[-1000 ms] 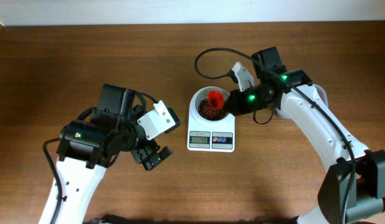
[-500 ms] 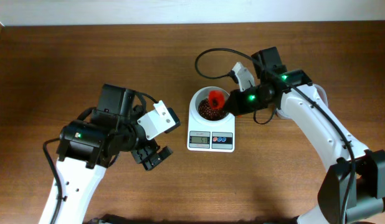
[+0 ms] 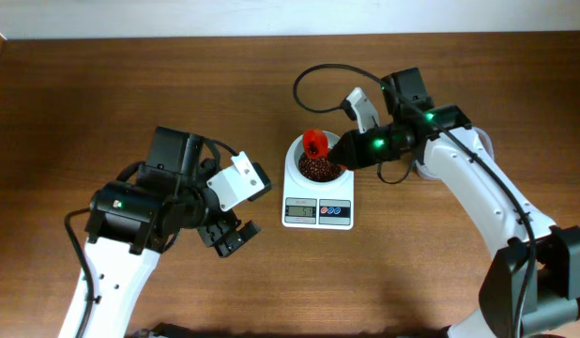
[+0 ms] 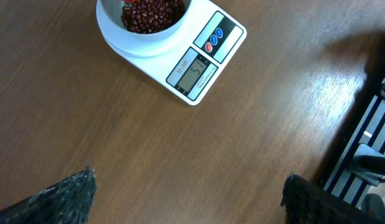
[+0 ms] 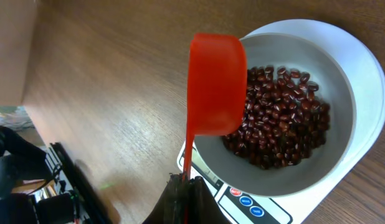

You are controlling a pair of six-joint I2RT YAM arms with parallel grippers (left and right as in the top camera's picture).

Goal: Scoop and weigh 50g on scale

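- The scale (image 3: 317, 212) stands on the surface between the 2 arms, nearer the right one; its bowl (image 3: 313, 165) holds red beans (image 5: 280, 118).
- The right gripper (image 3: 346, 148), just right of the scale, is clamped on the red scoop's (image 5: 217, 84) handle, with the scoop tipped over the bowl's rim.
- The left gripper (image 3: 229, 235), well left of the scale, stands wide apart and empty.

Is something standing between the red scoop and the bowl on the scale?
Nothing visible does. The right gripper holds the scoop tilted above the rim of the bowl on the scale, with only open air between it and the beans already in the bowl.
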